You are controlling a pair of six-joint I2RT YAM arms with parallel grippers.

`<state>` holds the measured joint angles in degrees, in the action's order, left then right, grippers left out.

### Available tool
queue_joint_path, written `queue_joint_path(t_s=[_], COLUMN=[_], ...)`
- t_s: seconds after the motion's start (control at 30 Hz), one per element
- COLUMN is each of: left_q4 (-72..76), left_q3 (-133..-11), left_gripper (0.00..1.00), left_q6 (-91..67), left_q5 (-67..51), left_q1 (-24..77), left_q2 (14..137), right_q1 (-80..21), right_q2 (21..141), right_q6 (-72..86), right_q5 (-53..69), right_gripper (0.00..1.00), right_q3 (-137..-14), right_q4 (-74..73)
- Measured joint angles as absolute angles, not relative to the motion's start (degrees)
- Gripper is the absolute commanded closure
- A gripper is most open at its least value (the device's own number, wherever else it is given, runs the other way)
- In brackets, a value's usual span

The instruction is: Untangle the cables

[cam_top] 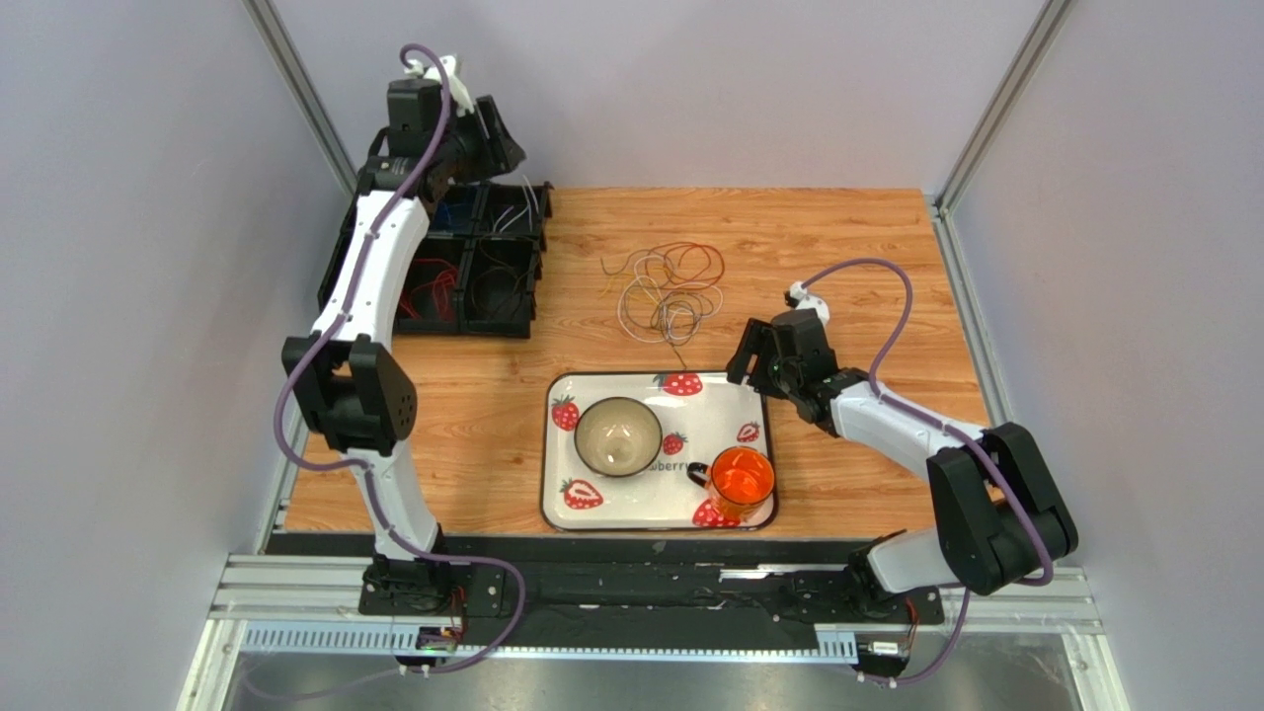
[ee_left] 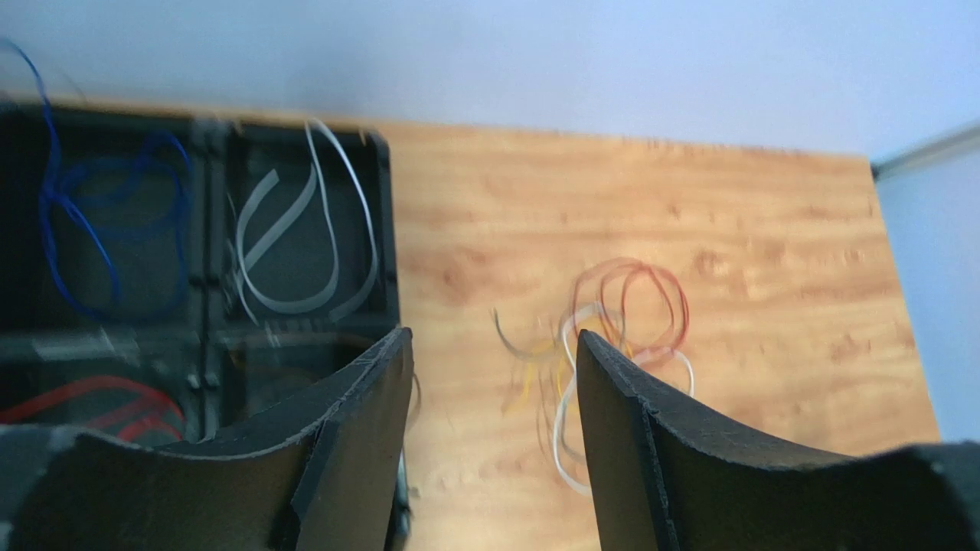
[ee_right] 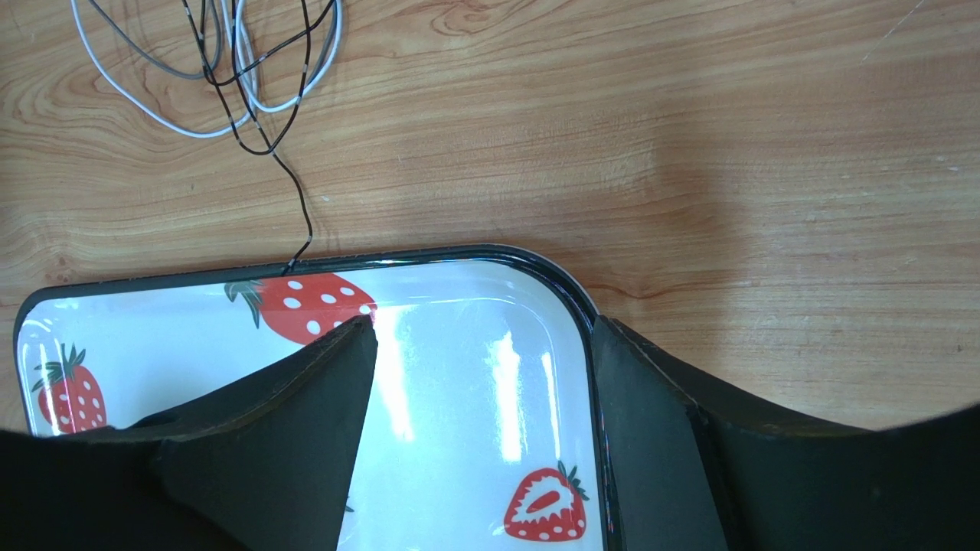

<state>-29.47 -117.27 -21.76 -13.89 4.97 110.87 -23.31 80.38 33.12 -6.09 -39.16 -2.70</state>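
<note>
With my left gripper [ee_left: 495,350] and right gripper [ee_right: 481,333] both gaping empty, I judge I'm between picks, and next must reach the tangle of thin red, white and yellow wire cables [cam_top: 675,289] on the wooden table [cam_top: 861,252] and pinch one strand.

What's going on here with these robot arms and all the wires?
Two robot arms are working on a tangle of cables on the table. The left fingers hang open by a black bin whose compartments hold a blue cable, a white cable and a red cable. The right fingers are open over a corner of the strawberry tray. Neither holds anything.
</note>
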Motion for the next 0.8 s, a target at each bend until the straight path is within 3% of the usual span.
queue_joint_path(t_s=[0.37, 0.8], left_q4=[-29.56, -23.55], left_q3=[-93.43, -85.49], left_gripper=[0.41, 0.46], left_q6=[-20.78, -18.06], left_q5=[-11.49, -8.56], left_q1=[15.05, 25.26], left_q2=[101.3, 102.39], right_q1=[-23.31, -23.31], right_q2=[80.38, 80.38], right_q6=[33.15, 33.15], right_q5=[-5.89, -5.87], right_gripper=[0.27, 0.27], right_q3=[-39.16, -39.16], right_q4=[-2.7, -2.7])
